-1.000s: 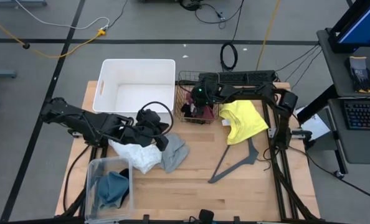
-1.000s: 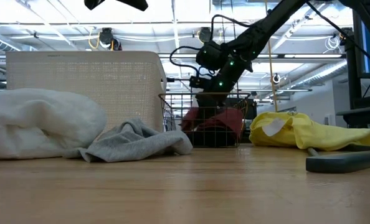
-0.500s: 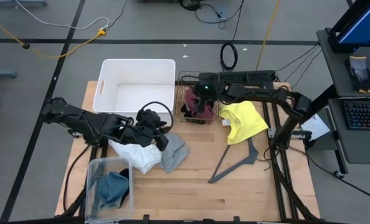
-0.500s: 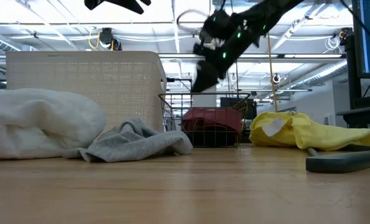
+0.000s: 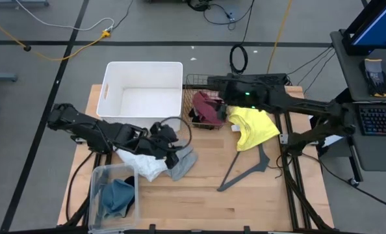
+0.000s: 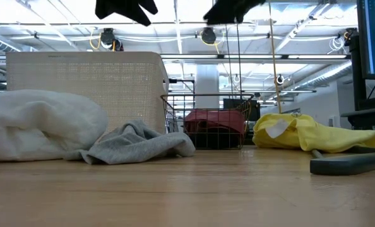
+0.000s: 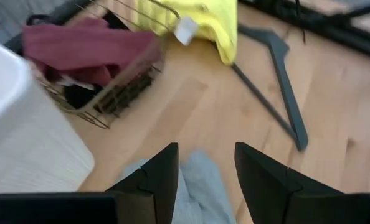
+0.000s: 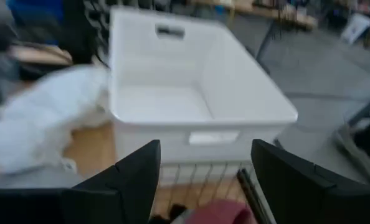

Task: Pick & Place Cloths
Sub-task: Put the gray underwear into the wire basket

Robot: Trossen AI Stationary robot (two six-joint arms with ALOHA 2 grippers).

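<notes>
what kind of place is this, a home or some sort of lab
Most likely a robotics lab or workshop, not a home: cables trail over the bare floor, a keyboard sits on a desk beside the wooden table, and open ceiling ducts show behind.

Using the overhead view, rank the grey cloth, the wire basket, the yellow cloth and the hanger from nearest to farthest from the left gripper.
From the left gripper, open above the cloth pile:
1. Grey cloth, directly under it.
2. Wire basket, toward the table's back edge.
3. Hanger and yellow cloth, both on the right arm's side, too close to call.
</notes>
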